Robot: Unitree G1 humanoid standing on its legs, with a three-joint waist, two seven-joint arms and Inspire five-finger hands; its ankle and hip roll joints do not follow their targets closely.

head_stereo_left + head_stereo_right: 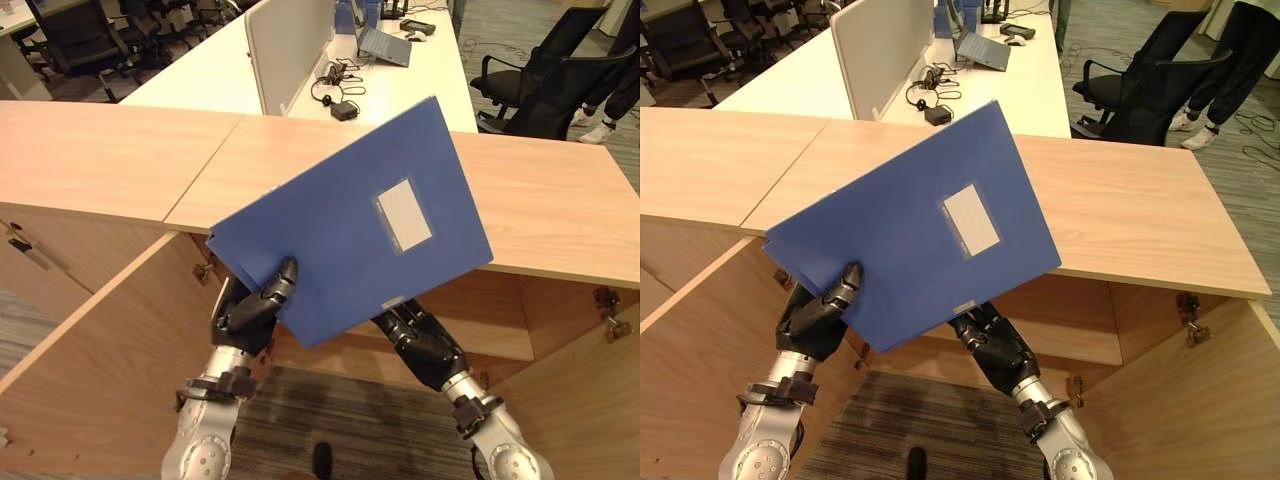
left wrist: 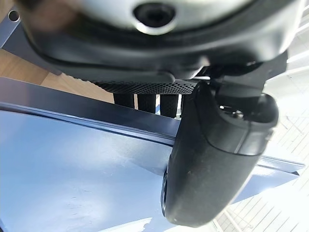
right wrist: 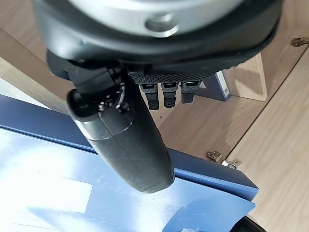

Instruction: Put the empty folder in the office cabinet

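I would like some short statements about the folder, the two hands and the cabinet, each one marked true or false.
1. The blue folder is held up in front of the cabinet, above its wooden top. True.
2. The folder lies flat on the cabinet top. False: it is tilted and held in the air by both hands.
3. The left hand has its thumb over the folder's front face. True.
4. The right hand hangs idle, away from the folder. False: its thumb presses on the folder's edge and its fingers go behind it.
5. The cabinet doors are closed. False: the cabinet doors stand open on both sides.
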